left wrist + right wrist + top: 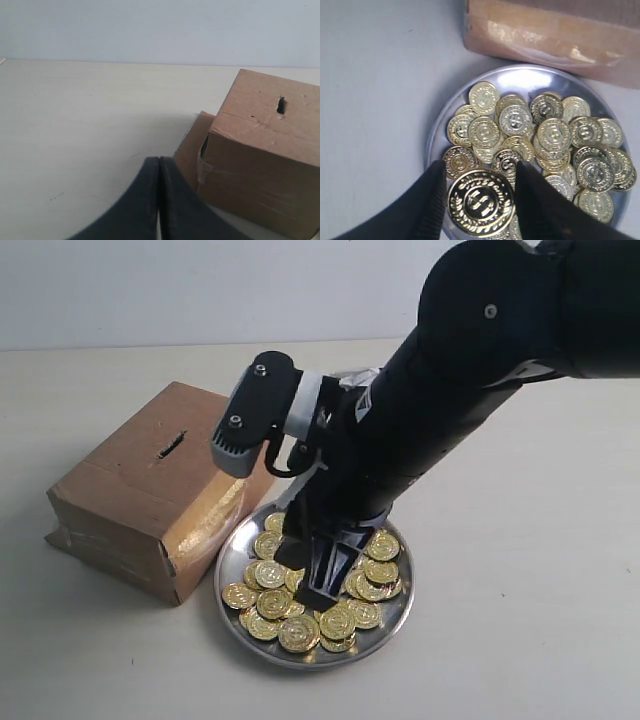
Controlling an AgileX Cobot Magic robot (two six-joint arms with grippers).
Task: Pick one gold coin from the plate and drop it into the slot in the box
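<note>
A shiny silver plate point(322, 661) heaped with gold coins point(272, 601) sits in front of the brown cardboard box point(140, 495). The dark slot point(171, 446) is cut in the box's top face. My right gripper point(308, 576) hangs just over the plate, shut on one gold coin point(481, 201) held by its edges. That coin looks larger than the pile of coins point(555, 135) on the plate point(520, 79) below. My left gripper point(159, 161) is shut with nothing in it, raised beside the box point(265, 165), whose slot point(281, 105) shows on top.
The box point(555, 35) lies right against the plate's far side. A loose cardboard flap point(192, 145) sticks out at the box's base. Pale tabletop point(520, 570) surrounds both. The right arm's black body spans the upper right of the exterior view.
</note>
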